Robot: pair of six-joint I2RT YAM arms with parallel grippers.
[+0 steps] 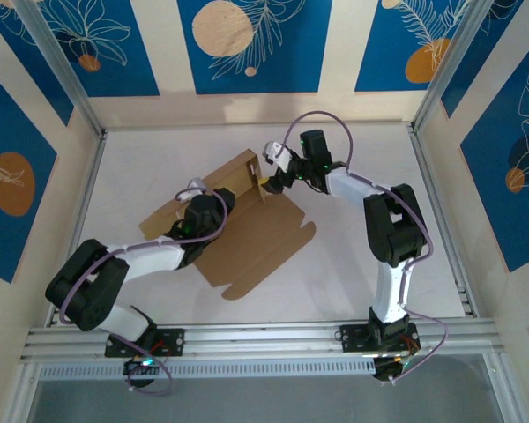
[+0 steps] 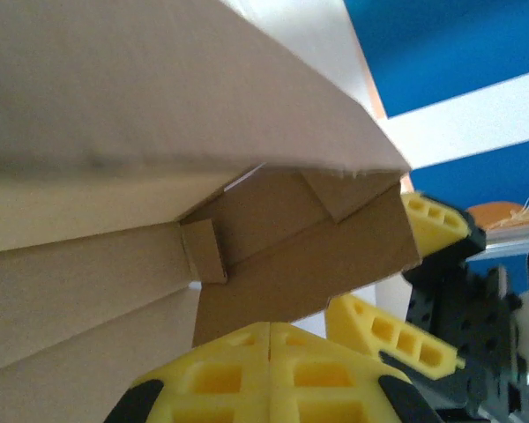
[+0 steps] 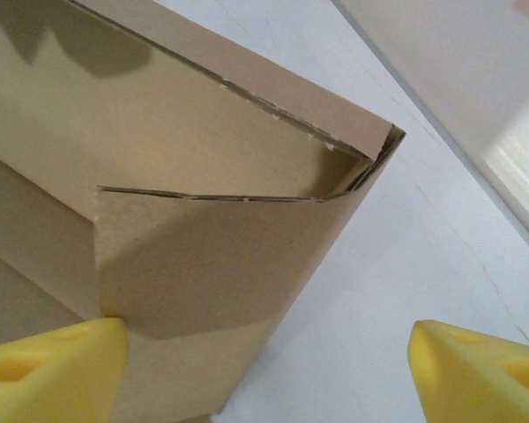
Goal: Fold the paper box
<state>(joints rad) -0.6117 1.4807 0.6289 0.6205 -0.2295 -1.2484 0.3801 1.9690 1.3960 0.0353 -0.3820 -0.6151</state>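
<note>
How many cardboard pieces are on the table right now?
1: a partly folded brown kraft cardboard box centred on the white table, far-left wall raised. A second sheet underneath could be hidden.

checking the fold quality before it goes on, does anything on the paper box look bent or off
Yes: at the raised corner of the paper box, the side flap bends in a soft curve rather than a sharp crease, leaving a small gap against the wall. No tears visible.

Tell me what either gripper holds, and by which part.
Nothing is held. Left gripper is shut, empty, over the paper box; right gripper stands open astride its corner flap.
</note>
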